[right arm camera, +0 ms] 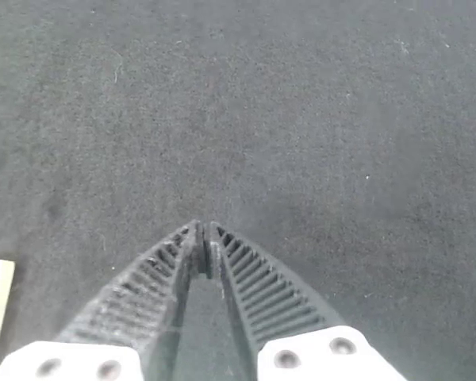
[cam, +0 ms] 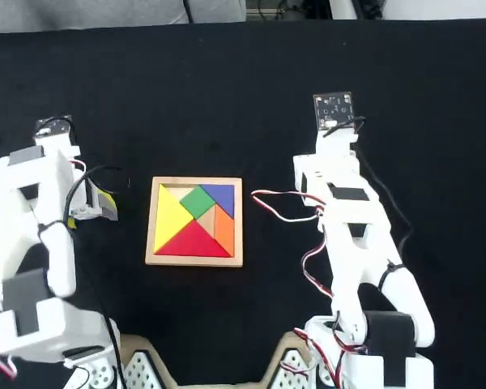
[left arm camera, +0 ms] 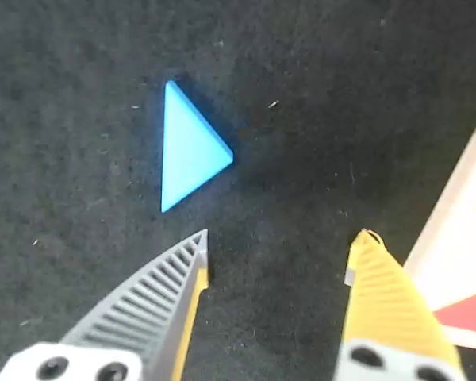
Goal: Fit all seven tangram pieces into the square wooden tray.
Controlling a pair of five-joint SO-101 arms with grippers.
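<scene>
Step in hand: I judge this the second-to-last pick. The light blue triangle (left arm camera: 189, 151) lies flat on the black cloth (cam: 251, 97), outside the tray.
Tray: the square wooden tray (cam: 194, 262) sits between the arms. It holds a yellow triangle (cam: 172, 217), red triangle (cam: 196, 240), green square (cam: 198, 200), dark blue piece (cam: 222, 196) and orange piece (cam: 224, 227).
Gap: a tan patch (cam: 206, 219) at the middle reads to me as an open slot, though I can't be sure it isn't a piece.
Left gripper (left arm camera: 284, 238): fingers spread, nothing between them, above the cloth with the triangle just ahead of the tips and the tray rim off to one side.
Right gripper (right arm camera: 204, 230): fingers pressed together, empty, over bare cloth.
Next move calls for: left arm forward and down to straddle the triangle, pinch across its thin edges, then turn it to match the slot.
</scene>
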